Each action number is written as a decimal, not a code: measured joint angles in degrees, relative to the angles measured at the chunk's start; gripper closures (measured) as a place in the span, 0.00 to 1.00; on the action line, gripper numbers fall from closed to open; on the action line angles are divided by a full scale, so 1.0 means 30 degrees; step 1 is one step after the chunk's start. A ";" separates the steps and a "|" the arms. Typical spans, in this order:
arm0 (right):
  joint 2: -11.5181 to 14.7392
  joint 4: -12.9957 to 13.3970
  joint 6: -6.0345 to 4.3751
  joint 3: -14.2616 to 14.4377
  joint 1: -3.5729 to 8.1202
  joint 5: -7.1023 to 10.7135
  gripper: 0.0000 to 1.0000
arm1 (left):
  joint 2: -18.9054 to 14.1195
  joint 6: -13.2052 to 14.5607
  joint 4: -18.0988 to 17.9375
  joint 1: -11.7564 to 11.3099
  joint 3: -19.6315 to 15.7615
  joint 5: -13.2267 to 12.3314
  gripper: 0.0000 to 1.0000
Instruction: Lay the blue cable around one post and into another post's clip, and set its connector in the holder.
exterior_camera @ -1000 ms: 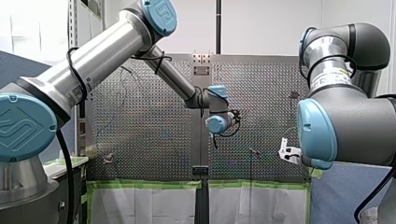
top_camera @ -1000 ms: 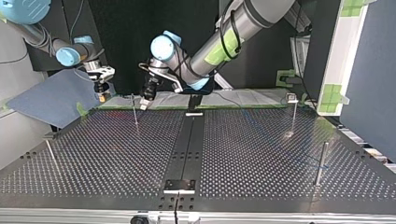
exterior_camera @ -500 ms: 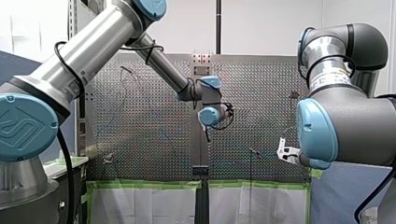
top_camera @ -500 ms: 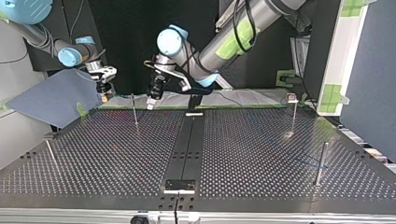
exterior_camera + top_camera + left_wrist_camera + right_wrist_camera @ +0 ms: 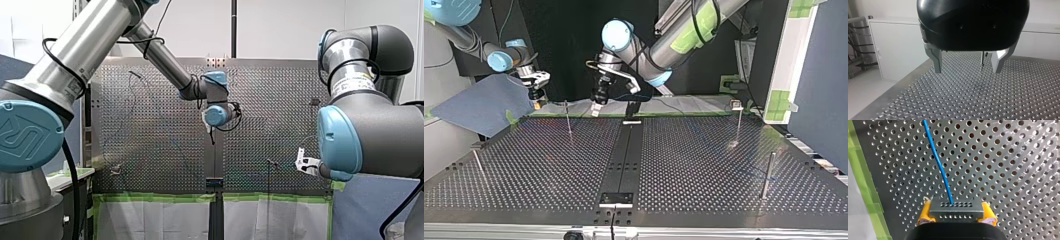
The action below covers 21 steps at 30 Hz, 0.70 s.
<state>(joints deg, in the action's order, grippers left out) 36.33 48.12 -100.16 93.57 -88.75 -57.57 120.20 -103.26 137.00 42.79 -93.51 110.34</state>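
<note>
— What does the front view give?
— My left arm reaches from the upper left to the centre of the table. My right hand sits at the lower right, and its grip cannot be told there.
— And the top view?
— My left hand hangs at upper centre, near the table's far edge. The right hand is at upper left, near a thin post.
— Left wrist view?
— Its fingers stand spread above the table, nothing between them. A post shows beyond the gap.
— Right wrist view?
— Yellow pads clamp the grey connector. The blue cable runs from it ahead over the table.
</note>
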 joint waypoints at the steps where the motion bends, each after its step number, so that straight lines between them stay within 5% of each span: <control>1: 0.0000 -0.0003 0.0003 0.0000 -0.0007 0.0000 1.00 | -0.0129 0.0015 -0.0006 -0.0005 -0.0132 0.0001 0.02; 21: 0.0003 0.0004 -0.0017 0.0004 -0.0108 0.0021 1.00 | -0.3365 0.0345 -0.0059 -0.0018 -0.3366 0.0022 0.02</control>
<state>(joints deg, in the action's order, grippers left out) 36.34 48.13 -100.21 93.58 -89.07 -57.51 110.11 -102.22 136.82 42.73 -103.61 110.40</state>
